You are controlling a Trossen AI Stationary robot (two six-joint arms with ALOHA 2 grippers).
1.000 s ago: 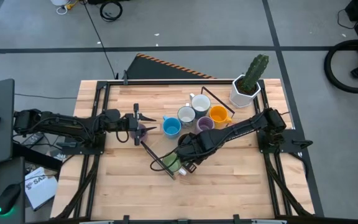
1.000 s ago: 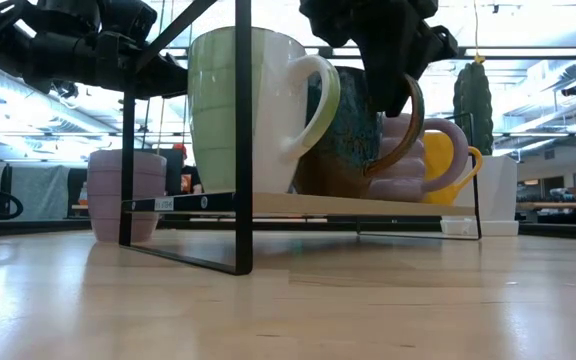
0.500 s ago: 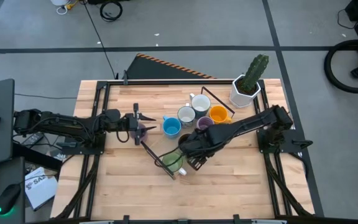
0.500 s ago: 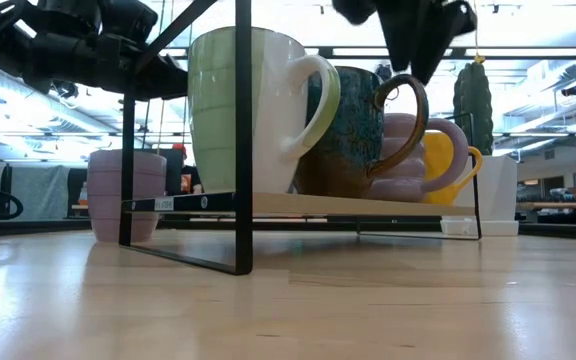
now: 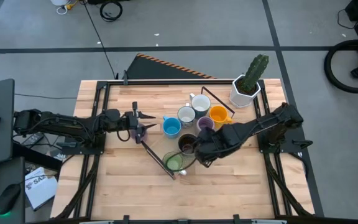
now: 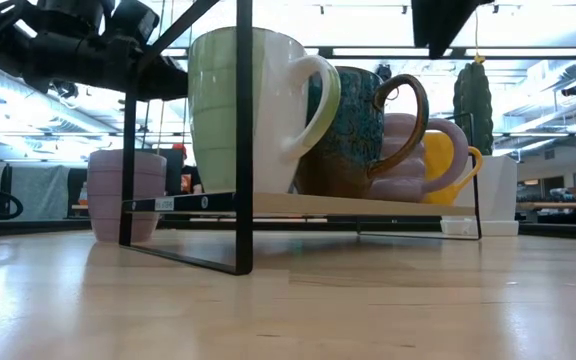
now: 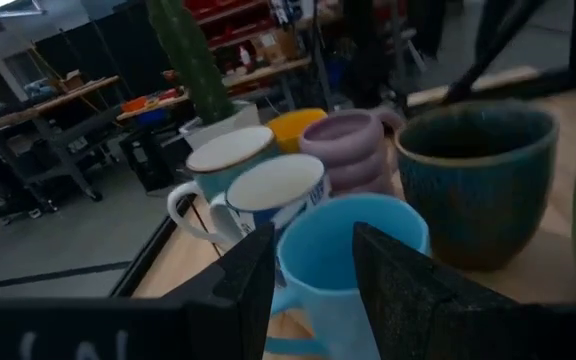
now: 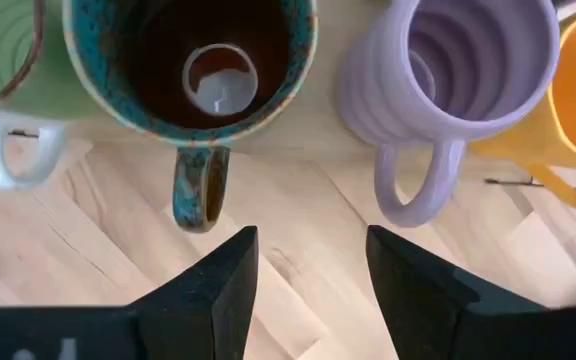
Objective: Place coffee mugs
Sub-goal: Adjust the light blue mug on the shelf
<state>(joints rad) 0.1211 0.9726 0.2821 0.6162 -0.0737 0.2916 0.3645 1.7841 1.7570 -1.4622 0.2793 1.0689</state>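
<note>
A black wire rack with a wooden shelf holds a green mug, a dark brown mug, a lavender mug and an orange mug in a slanting row. A blue mug and two white mugs stand in a row beside them. My right gripper is open and empty, above and to the near right of the brown mug. My left gripper is open beside a second lavender mug, which stands on the table.
A white faceted pot with a cactus stands at the far right of the table. The rack's black frame rises around the mugs. Bare wood lies along the near edge.
My right gripper has risen from the brown mug's handle and drawn back toward the table's right, almost leaving the low view. The brown mug stays upright on the shelf between the green and the lavender mug.
</note>
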